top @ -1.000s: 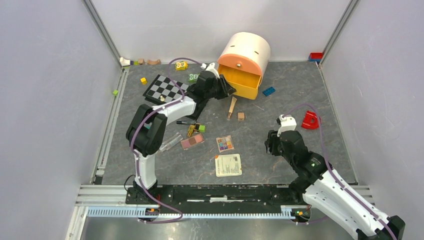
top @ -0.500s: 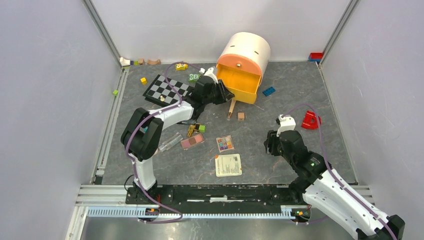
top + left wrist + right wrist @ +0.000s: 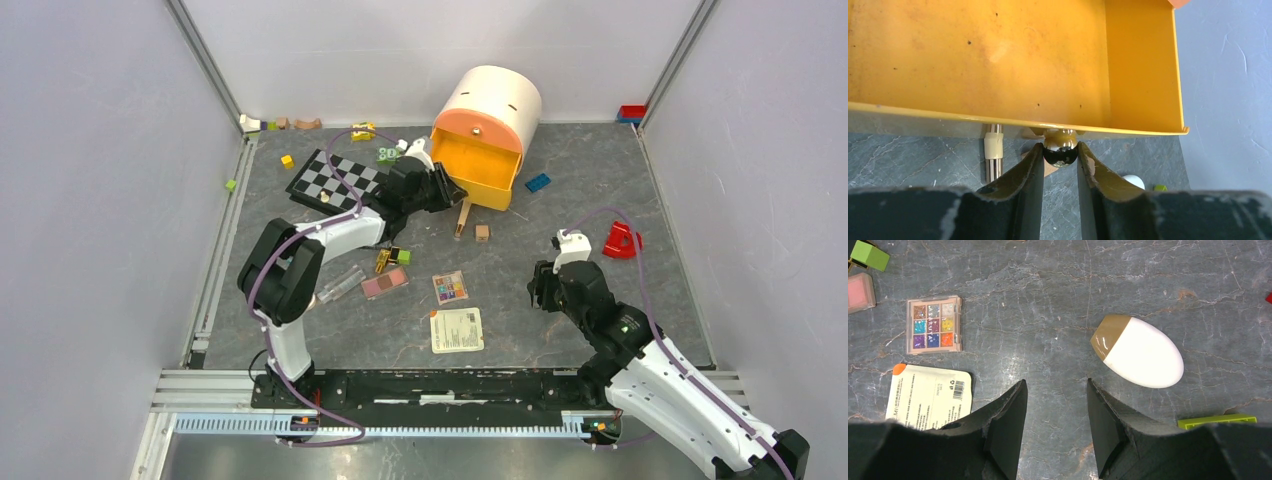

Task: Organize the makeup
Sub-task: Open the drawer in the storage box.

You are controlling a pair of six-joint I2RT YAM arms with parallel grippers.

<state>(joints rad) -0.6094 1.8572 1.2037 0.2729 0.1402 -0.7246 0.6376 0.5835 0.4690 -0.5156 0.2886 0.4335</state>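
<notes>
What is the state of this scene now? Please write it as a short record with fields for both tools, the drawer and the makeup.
drawer: yellow, open, no makeup seen inside
left tool: shut on the drawer's knob
right tool: open, holding nothing, above the table
egg-shaped sponge: lying on the table near the right tool, untouched
multicolour palette: flat on the table
pink palette, clear tube: on the table beside the left arm

Blocked at 12 o'clock of the left gripper (image 3: 1059, 148) by the yellow drawer (image 3: 998, 60), with its knob (image 3: 1060, 155) pinched between the fingers. Free stone floor (image 3: 1058, 315) at 12 o'clock of the right gripper (image 3: 1055, 390), flanked by the egg-shaped sponge (image 3: 1143, 355) at 2 o'clock, the multicolour palette (image 3: 934, 324) at 10 and the printed sachet (image 3: 928, 397) at 9.
</notes>
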